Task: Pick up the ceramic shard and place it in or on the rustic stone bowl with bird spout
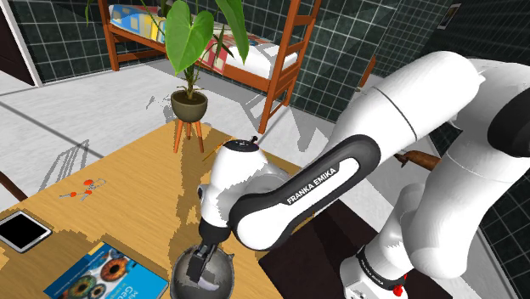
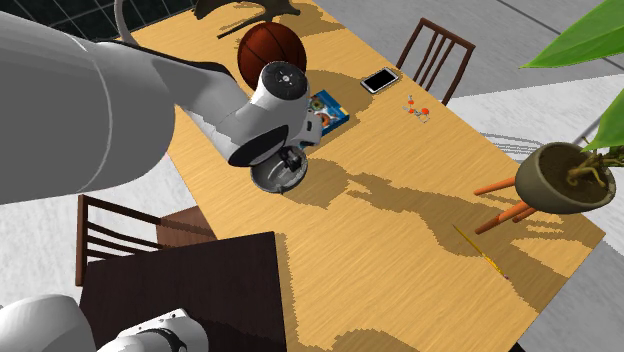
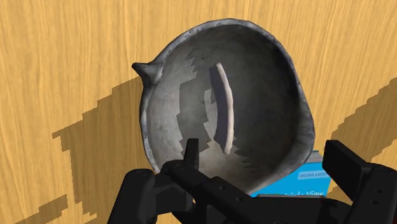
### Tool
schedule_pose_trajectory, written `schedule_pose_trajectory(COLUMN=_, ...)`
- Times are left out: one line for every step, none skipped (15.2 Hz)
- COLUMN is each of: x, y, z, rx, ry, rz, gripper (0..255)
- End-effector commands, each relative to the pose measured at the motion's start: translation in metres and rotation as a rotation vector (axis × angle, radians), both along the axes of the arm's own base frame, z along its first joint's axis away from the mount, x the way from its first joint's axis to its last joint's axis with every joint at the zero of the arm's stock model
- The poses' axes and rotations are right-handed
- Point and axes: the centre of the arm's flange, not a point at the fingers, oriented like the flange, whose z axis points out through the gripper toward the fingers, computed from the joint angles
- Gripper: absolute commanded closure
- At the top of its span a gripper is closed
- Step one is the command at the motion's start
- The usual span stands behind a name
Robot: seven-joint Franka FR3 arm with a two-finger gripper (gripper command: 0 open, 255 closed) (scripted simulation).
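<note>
One broad table [image 1: 127,183] of warm, straight-grained wood carries everything, its top smooth and crossed by jagged shadows. Over it bends the glossy white arm [image 1: 399,110], rounded in its segments with dark bands at the joints, reaching down to the bowl [image 3: 267,83], which I'll take as my mark. Beyond the bowl in the second exterior view sits a round reddish-brown ball [image 2: 270,50]. The bowl itself is grey and stony-looking, mottled and rough, deep and rounded, with an uneven thick rim and one small pointed spout [image 3: 145,70] jutting from its edge. Just beside the bowl lies a flat blue book [image 1: 93,276] with a shiny printed cover, one corner close under the rim. Right above the bowl hangs the matt black gripper [image 3: 248,172], blocky and angular, its fingers [image 3: 356,175] spread wide apart and clasping nothing. Smallest of all, the shard [image 3: 222,105] rests inside the bowl against its inner wall: a pale, thin, gently curved sliver, smooth beside the coarse grey around it, apart from both fingers.
</note>
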Motion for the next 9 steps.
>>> schedule_pose_trajectory(x=0.0004, y=-0.0043, z=0.0216, rx=-0.001, ry=0.001, rz=0.001, gripper=0)
schedule_pose_trajectory(x=0.0017, y=-0.0069, z=0.0316, rx=-0.001, ry=0.001, rz=0.001, gripper=0)
schedule_pose_trajectory(x=0.0017, y=-0.0069, z=0.0316, rx=-0.001, ry=0.001, rz=0.001, gripper=0)
schedule_pose_trajectory(x=0.0017, y=-0.0069, z=0.0316, rx=-0.001, ry=0.001, rz=0.001, gripper=0)
schedule_pose_trajectory(x=0.0017, y=-0.0069, z=0.0316, rx=-0.001, ry=0.001, rz=0.001, gripper=0)
schedule_pose_trajectory(x=0.0017, y=-0.0069, z=0.0316, rx=-0.001, ry=0.001, rz=0.001, gripper=0)
schedule_pose_trajectory(x=0.0017, y=-0.0069, z=0.0316, rx=-0.001, ry=0.001, rz=0.001, gripper=0)
schedule_pose_trajectory(x=0.0017, y=-0.0069, z=0.0316, rx=-0.001, ry=0.001, rz=0.001, gripper=0)
schedule_pose_trajectory(x=0.0017, y=-0.0069, z=0.0316, rx=-0.001, ry=0.001, rz=0.001, gripper=0)
